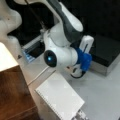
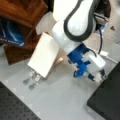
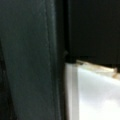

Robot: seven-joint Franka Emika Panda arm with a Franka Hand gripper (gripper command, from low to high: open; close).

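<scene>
A dark blurred surface (image 3: 30, 60) fills the left of the wrist view, closest to the lens. A white panel (image 3: 97, 97) with a tan edge sits at its lower right.

The gripper (image 1: 76, 72) (image 2: 96, 76) hangs low under the blue wrist mount, at centre right in both front views. I cannot tell whether its jaws are wide or narrow, and nothing shows between them. It is over bare grey table (image 1: 102, 100) (image 2: 65, 100).

A white box (image 1: 60, 97) (image 2: 45, 53) lies near it, and a black pad (image 1: 106, 50) (image 2: 107, 100) lies on the other side. In a front view a thin stick (image 2: 58, 61) pokes out by the box and metal utensils (image 2: 31, 80) lie at its lower end. A wooden shelf (image 1: 12, 95) (image 2: 22, 10) stands beyond.

As I judge it, working well in this gap means slow, level moves that keep the wrist off the box corner and the pad's edge.
</scene>
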